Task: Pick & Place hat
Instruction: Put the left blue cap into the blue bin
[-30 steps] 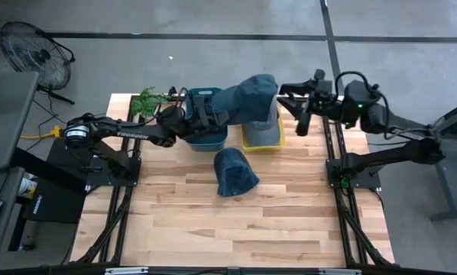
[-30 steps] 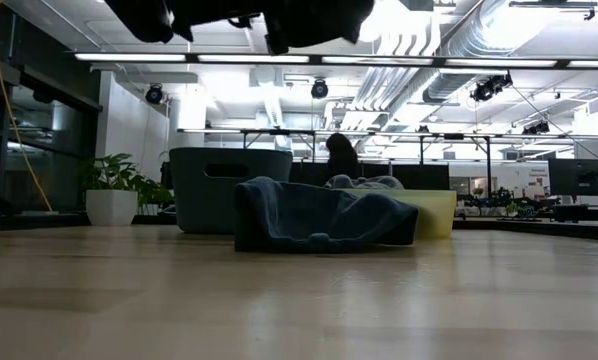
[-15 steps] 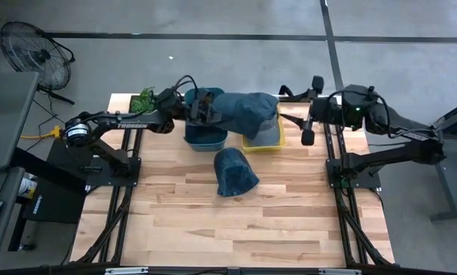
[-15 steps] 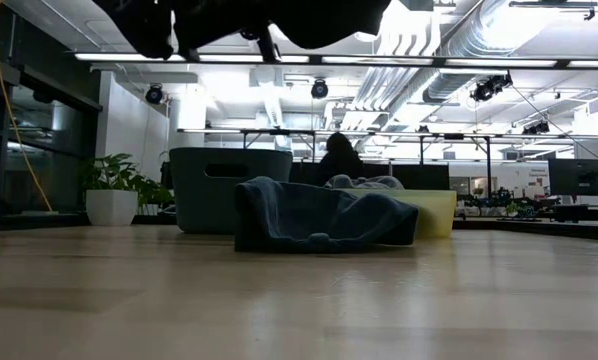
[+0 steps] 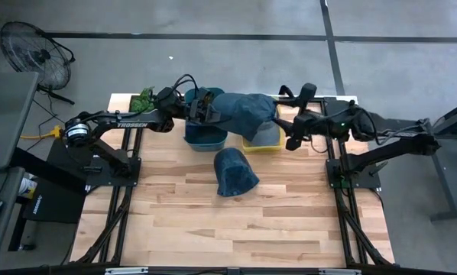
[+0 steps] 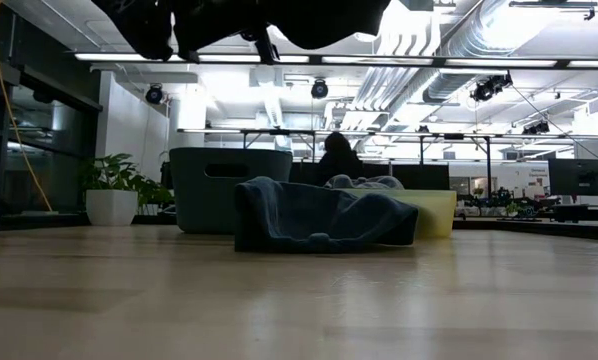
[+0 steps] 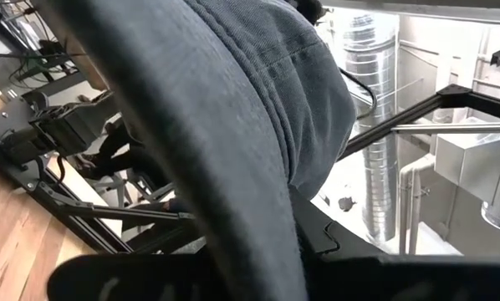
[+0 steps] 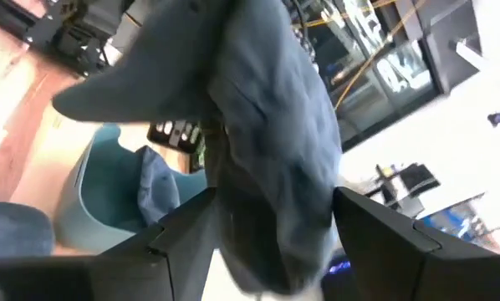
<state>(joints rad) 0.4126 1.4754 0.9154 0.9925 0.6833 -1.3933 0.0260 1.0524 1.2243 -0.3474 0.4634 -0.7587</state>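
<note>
While its jaws stayed clamped on a dark blue hat, the left gripper hung in the air over the teal bin at the far edge of the wooden tabletop. That hat drooped from the grip toward the yellow bin beside it, its cloth spread above both containers. From the opposite side, the right gripper reached in close to the hanging hat, its jaws standing wide with 1 finger on either side of the cloth and not pressed on it, as the right wrist view showed. A 2nd blue hat lay flat on the tabletop just in front of the 2 bins, touched by neither arm; in the low view it sat crumpled before the bins. A grey piece of cloth rested inside the yellow bin. A small potted plant stood at the tabletop's far left corner, next to the teal bin. A floor fan stood on the grey floor beyond the tabletop's left side.
</note>
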